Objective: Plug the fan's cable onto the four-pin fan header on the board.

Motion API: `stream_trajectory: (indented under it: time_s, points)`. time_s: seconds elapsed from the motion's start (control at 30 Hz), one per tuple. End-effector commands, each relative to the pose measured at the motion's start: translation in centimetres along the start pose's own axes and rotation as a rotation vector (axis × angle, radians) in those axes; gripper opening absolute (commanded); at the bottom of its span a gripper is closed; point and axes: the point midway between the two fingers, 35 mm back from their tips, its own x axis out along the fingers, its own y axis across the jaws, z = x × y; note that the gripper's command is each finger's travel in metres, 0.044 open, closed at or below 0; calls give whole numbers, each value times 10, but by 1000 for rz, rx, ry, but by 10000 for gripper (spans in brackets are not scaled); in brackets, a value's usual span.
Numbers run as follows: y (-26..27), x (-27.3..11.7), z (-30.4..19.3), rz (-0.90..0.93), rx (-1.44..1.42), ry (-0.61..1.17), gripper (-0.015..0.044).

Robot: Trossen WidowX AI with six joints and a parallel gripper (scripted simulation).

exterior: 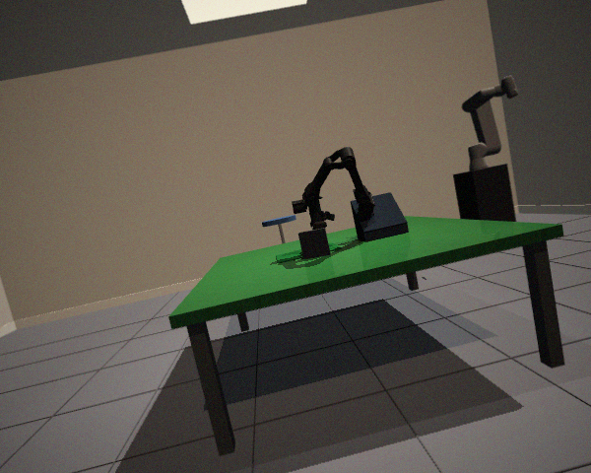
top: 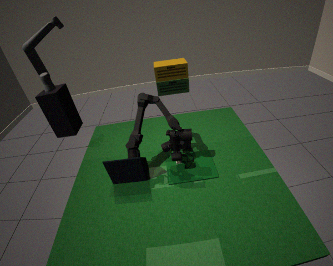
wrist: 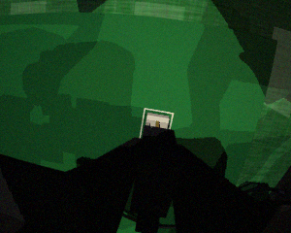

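The claw [wrist: 152,155] points down over the board [top: 202,173], which lies flat near the middle of the green counter [top: 247,217], closer to its far edge. Its fingers are pinching the fan cable's dark plug [wrist: 149,182]. In the wrist view, the plug's tip sits right at the white-framed four-pin header [wrist: 157,120]; whether it is seated cannot be told.

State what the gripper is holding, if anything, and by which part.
The gripper is shut on the fan cable's plug, jaws clamping its dark body, above the white header.
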Motion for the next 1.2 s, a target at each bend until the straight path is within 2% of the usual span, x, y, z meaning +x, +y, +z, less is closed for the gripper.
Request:
stream_trajectory:
  time_s: [0.0, 1.17]
  points:
    - [0, 1, 0, -4, 6, 0, 0]
    - [0, 4, -1, -4, 2, 0, 0]
